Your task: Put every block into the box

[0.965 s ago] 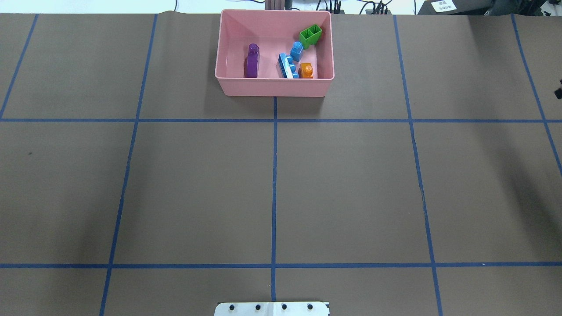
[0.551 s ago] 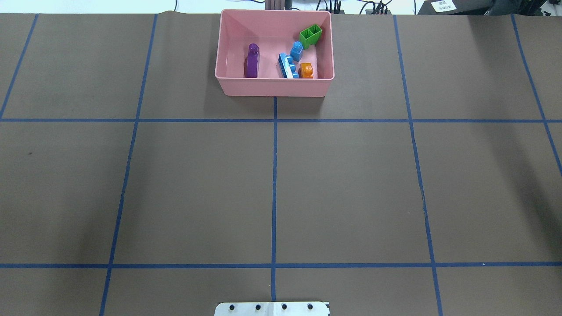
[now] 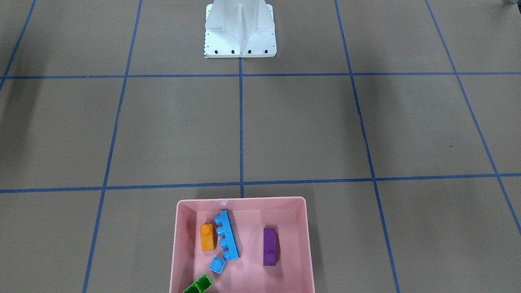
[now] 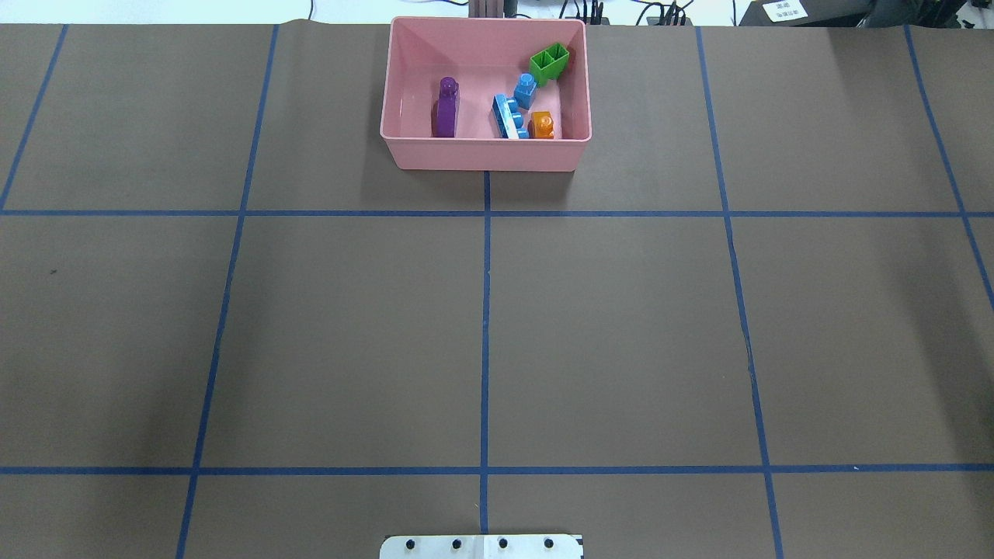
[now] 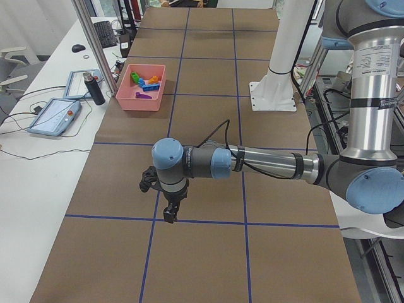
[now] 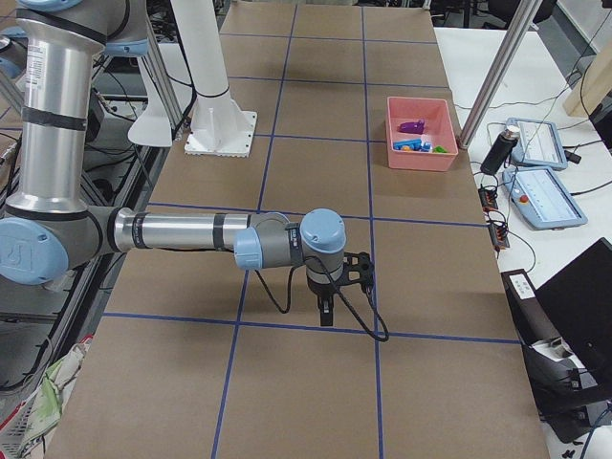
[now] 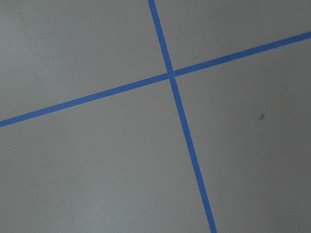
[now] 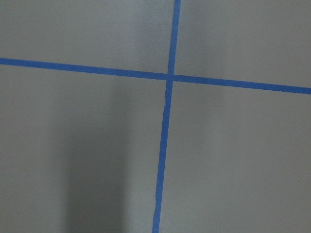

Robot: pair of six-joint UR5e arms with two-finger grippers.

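Well, blocks (image 4: 509, 116) all in the box (image 4: 485, 154); left gripper (image 5: 169, 213), right gripper (image 6: 327, 313) well clear, fingers unreadable. Only a careless sweep could upset it.

Bright, even overhead light, all sharp. Soft shadows left and right on the table (image 4: 621, 326), glare on the long blue block (image 4: 509, 118).
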